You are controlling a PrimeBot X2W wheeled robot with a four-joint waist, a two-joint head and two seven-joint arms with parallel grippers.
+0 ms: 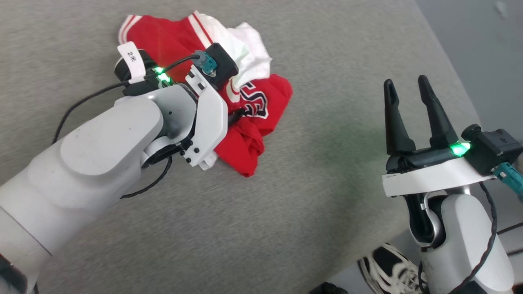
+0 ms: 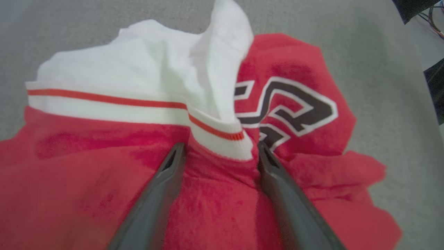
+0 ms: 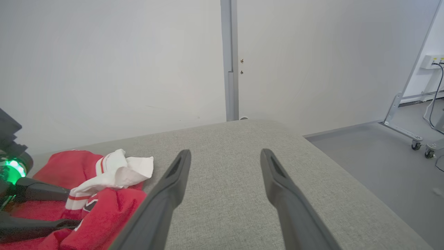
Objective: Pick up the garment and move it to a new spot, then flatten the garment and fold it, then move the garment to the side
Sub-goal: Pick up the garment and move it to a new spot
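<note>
1. Left arm: pale forearm, reaching from the lower left over the counter. Its wrist hung above the garment. A green lamp was lit on the wrist, with a white tag at its far end.

2. Left tool: open. Its 2 dark fingers stood wide apart, pointing down into the garment with their tips on the red cloth. A hump of red cloth and the end of a striped cuff lay between them, unpinched. In the right wrist view the same tool showed at the left edge, lying across the red cloth.

3. Garment: red T-shirt with white sleeves, crumpled in 1 heap on the far left part of the counter, under and just beyond the left wrist.
   - A white sleeve was bunched on top and rose in a fold.
   - The cuff was white with a red stripe.
   - A black, white-outlined print showed in part on the heap's right, the rest tucked out of sight.
   - The heap was neither flattened nor folded.

4. Counter: grey woven cover.

5. Right tool: open. Its 2 fingers were spread with nothing between them. It was held over the counter's right side, well apart from the garment.

6. Shoe: black and white, on the grey floor by the counter's near right edge, beside the right arm.

7. Wall: white, behind the counter, with a grey post. A wheeled frame stood at the far right.
</note>
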